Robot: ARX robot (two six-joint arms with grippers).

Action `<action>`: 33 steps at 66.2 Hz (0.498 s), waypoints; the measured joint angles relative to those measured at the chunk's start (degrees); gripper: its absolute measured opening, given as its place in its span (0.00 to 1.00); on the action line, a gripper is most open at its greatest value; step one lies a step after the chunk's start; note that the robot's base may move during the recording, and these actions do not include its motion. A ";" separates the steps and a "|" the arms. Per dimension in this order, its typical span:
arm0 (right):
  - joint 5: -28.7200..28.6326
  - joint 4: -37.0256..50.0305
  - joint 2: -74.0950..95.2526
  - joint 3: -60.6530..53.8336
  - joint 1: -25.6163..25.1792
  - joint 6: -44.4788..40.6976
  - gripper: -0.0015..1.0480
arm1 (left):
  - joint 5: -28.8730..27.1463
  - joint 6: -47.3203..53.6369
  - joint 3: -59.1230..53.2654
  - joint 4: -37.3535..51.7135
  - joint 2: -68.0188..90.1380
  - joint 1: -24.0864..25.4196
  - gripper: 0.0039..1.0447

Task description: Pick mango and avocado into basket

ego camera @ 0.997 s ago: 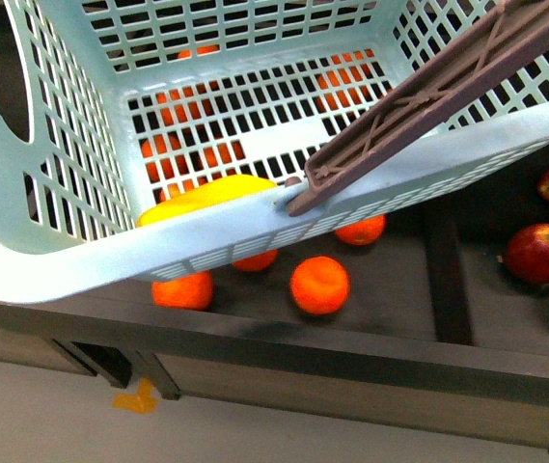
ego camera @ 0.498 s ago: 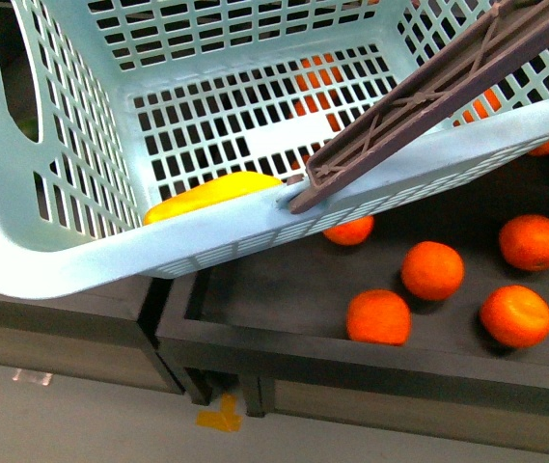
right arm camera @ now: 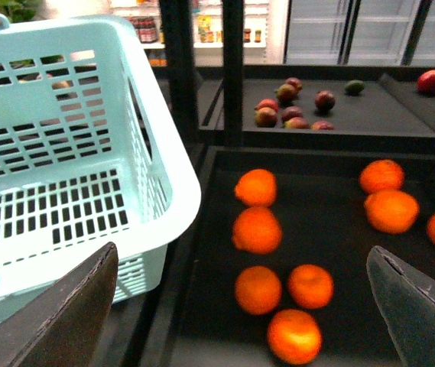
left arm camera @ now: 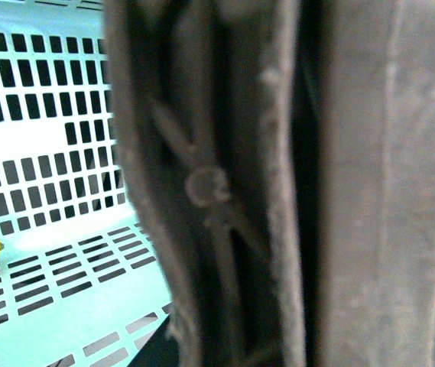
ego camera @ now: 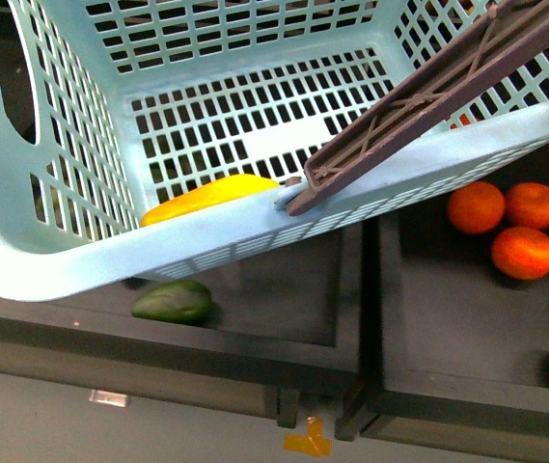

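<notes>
**Front view.** The light teal basket point(ego camera: 23, 241) fills the upper field, and its brown handle point(ego camera: 419, 96) crosses the near rim. The mango point(ego camera: 211, 196) lies inside on the slotted floor, against the near wall beside the handle's hinge. The avocado point(ego camera: 171, 301) lies outside the basket, below that rim, close to the front edge of a dark tray point(ego camera: 284, 299). Oranges point(ego camera: 523, 251) sit in the neighbouring tray point(ego camera: 438, 318).

**Left wrist view.** The blurred handle fills most of the field at very close range, and only the mango's tip shows. Whether the left gripper is clenched or released cannot be told.

**Right wrist view.** Only this view shows the right gripper point(right arm camera: 241, 252). Its fingers point(right arm camera: 72, 321) are spread wide with nothing between them, and it hangs over the oranges' tray beside the basket's outer wall. A farther tray point(right arm camera: 385, 115) holds red-blushed fruit point(right arm camera: 290, 107). The bottles point(right arm camera: 144, 30) on the background shelves are too small for their labels to be read.
</notes>
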 joint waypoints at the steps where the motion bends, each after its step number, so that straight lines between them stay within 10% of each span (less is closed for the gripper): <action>1: -0.09 0.00 0.00 0.00 0.00 0.02 0.92 | -0.04 0.00 0.00 0.00 0.00 -0.02 0.12; 33: 0.00 0.00 0.09 -0.04 -0.02 0.02 0.92 | -0.07 0.02 0.00 0.00 0.02 -0.02 0.12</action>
